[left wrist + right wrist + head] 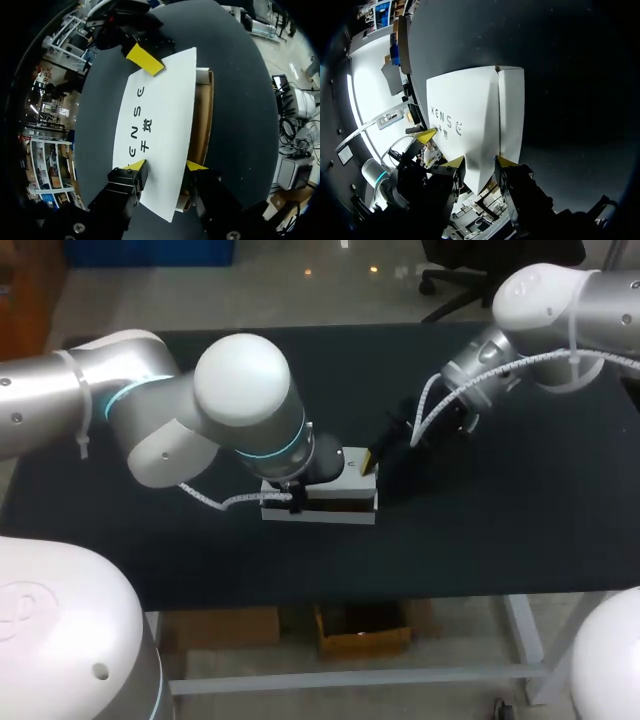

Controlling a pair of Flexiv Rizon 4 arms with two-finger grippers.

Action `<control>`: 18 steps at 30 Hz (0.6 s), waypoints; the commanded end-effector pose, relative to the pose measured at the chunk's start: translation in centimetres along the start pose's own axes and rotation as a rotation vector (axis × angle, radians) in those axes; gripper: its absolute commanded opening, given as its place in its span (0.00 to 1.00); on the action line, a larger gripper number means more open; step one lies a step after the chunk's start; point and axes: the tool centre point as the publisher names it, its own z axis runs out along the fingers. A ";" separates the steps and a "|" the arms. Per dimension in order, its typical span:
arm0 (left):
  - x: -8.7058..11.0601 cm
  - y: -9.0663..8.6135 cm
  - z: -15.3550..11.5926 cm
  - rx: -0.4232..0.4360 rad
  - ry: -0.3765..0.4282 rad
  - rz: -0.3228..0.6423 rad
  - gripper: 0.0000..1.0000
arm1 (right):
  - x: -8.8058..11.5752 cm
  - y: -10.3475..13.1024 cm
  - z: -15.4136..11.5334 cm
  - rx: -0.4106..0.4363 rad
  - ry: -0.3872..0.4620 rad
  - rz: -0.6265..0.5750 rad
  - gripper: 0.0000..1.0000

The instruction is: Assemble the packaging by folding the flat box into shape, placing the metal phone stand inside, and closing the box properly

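The left gripper [166, 165] stands at the near end of the white cardboard box [335, 512], jaws apart. One yellow tip rests on the white printed lid [157, 115], and the other hangs just past its edge over the brown cardboard interior [202, 115]. The lid's long axis runs straight ahead from these jaws to the right gripper [145, 59], which meets its far corner; whether that one clamps it cannot be told. In the head view the box sits at the frame's centre, lengthwise left to right, with both arms equally near. The head and left wrist views show the open strip, so the lid probably wants pressing shut.
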 end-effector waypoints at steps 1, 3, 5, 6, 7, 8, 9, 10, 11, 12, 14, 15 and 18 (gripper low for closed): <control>0.6 -0.3 0.4 -0.004 -0.014 -0.004 0.45 | 0.0 -0.1 0.0 -0.001 0.002 0.000 0.36; 0.7 -0.3 0.6 -0.004 -0.015 -0.005 0.45 | 0.0 -0.2 0.0 -0.003 0.002 0.000 0.36; 0.8 -0.3 0.6 -0.005 -0.016 -0.007 0.45 | -0.1 -0.2 -0.1 -0.004 0.002 0.000 0.36; 0.9 -0.3 0.7 -0.006 -0.017 -0.007 0.45 | -0.1 -0.3 -0.1 -0.004 0.002 0.000 0.36; 0.9 -0.3 0.7 -0.007 -0.019 -0.007 0.45 | -0.1 -0.3 -0.1 -0.005 0.003 0.000 0.36; 1.0 -0.3 0.7 -0.008 -0.020 -0.007 0.45 | -0.1 -0.3 -0.1 -0.005 0.003 0.000 0.36; 1.0 -0.4 0.7 -0.008 -0.020 -0.007 0.45 | -0.1 -0.3 -0.1 -0.005 0.003 0.001 0.36; 1.0 -0.4 0.7 -0.008 -0.021 -0.007 0.45 | -0.2 -0.3 -0.2 -0.006 0.004 0.001 0.36; 1.0 -0.4 0.7 -0.007 -0.020 -0.007 0.45 | -0.2 -0.3 -0.2 -0.007 0.004 0.001 0.36; 1.0 -0.4 0.7 -0.007 -0.019 -0.007 0.44 | -0.2 -0.3 -0.3 -0.008 0.005 0.001 0.36; 1.0 -0.4 0.7 -0.007 -0.019 -0.008 0.44 | -0.2 -0.3 -0.4 -0.010 0.005 0.000 0.35; 1.0 -0.4 0.7 -0.007 -0.018 -0.008 0.44 | -0.3 -0.4 -0.5 -0.012 0.005 -0.001 0.35; 1.1 -0.4 0.7 -0.008 -0.019 -0.010 0.44 | -0.4 -0.6 -1.0 -0.022 0.007 -0.005 0.35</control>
